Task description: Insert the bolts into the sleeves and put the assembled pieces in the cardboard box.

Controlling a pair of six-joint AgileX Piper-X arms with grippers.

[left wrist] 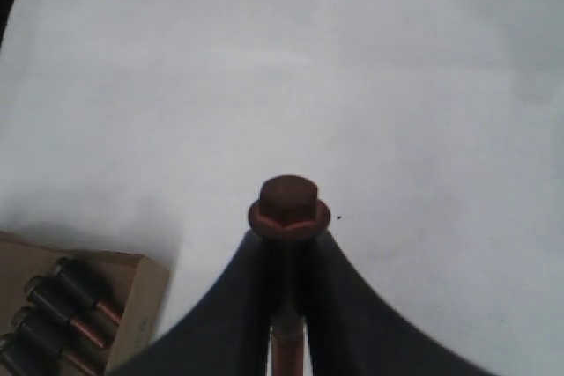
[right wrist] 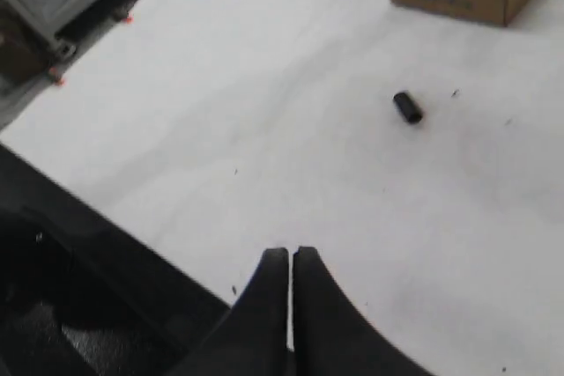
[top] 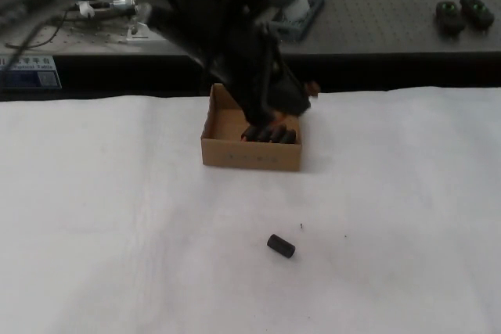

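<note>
The left gripper (left wrist: pixel 289 242) is pinching a bolt (left wrist: pixel 289 204) by the shank right under the flanged hex head, with the head poking out past the fingertips. It hangs next to the box (left wrist: pixel 141 301), which already holds a row of assembled pieces (left wrist: pixel 62 314). The right gripper (right wrist: pixel 290 257) has its fingers pressed together with nothing in them, hovering over the white cloth (top: pixel 117 217).

The one loose sleeve (top: pixel 281 246) lies on its side on the cloth, well in front of the box and apart from both grippers.

Handling-wise, the bolt looks like plain coppery metal, so it's probably stiff, dense for its size and not fragile at all. The smooth shank could slip or swivel in a two-finger pinch, so gripping close under the flange seems smart, since it leaves the long end free to go in.

The sleeve is likely light and rigid too. It's a short cylinder though, so it'll probably roll if nudged. Best bet is to grab it across the middle of its body, with both ends left open for the bolt.
</note>
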